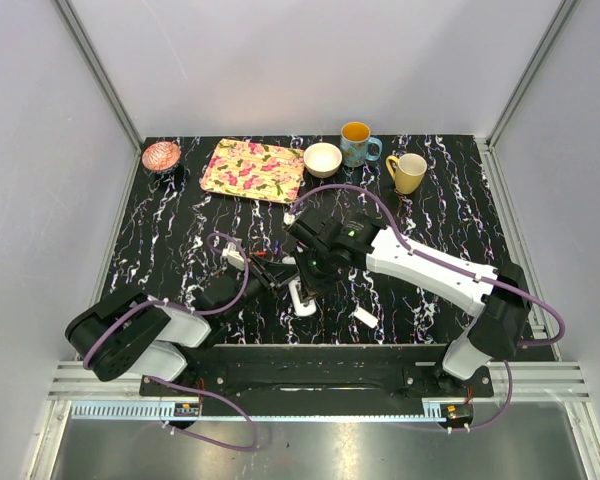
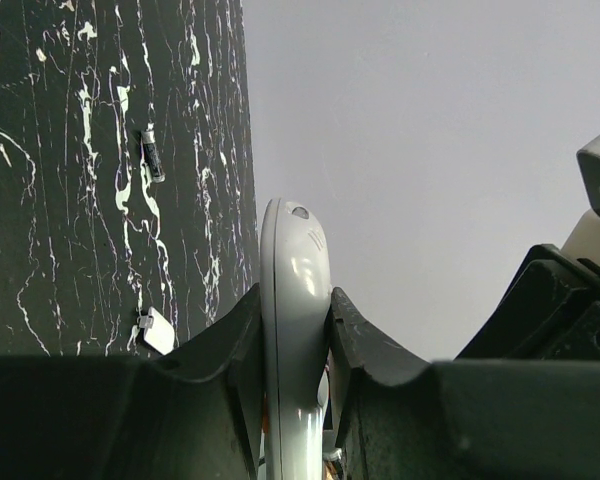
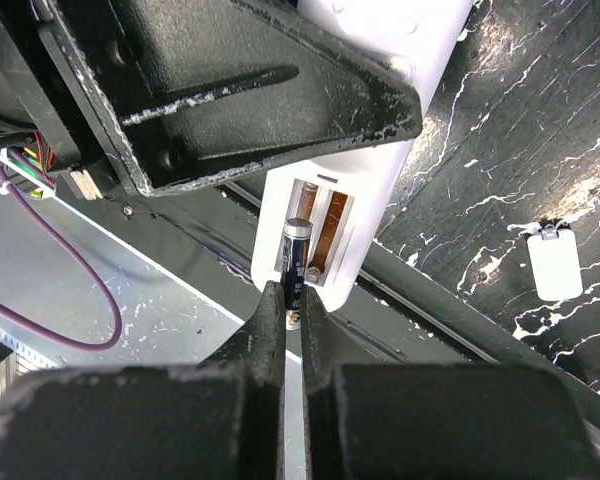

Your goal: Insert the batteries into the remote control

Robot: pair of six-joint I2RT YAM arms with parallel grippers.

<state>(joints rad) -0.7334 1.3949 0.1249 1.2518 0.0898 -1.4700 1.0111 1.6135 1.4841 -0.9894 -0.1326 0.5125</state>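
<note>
Left gripper [image 2: 295, 312] is clamped tight on the remote [image 2: 294, 290]: both fingers [image 2: 235, 345] press its flanks, and its rounded end sticks out past them toward 12 o'clock in the wrist view. From the top camera the remote [image 1: 300, 298] hangs just off the table's [image 1: 180, 240] centre, toward 6 o'clock, between the 2 arms.

Right gripper [image 3: 292, 300] is all but shut, pinching 1 battery [image 3: 296, 255] by its near end. The battery is dark with a silver cap and points to 12 o'clock in that view, lined up along the left slot of the open compartment [image 3: 316, 232]. The slot beside it shows bare copper contact. I can't tell whether the battery is seated or only resting on the slot edge.

The cover [image 1: 365, 317] lies flat on the table at 4 o'clock from the remote, apart from it. In the left wrist view I see a second battery [image 2: 153, 157] lying loose on the table, well clear of the cover.

Along the far edge, 10 to 1 o'clock: a pink dish [image 1: 161, 155], a floral tray [image 1: 252, 170], a white bowl [image 1: 323, 159], a blue mug [image 1: 357, 143] and a yellow mug [image 1: 408, 172].
</note>
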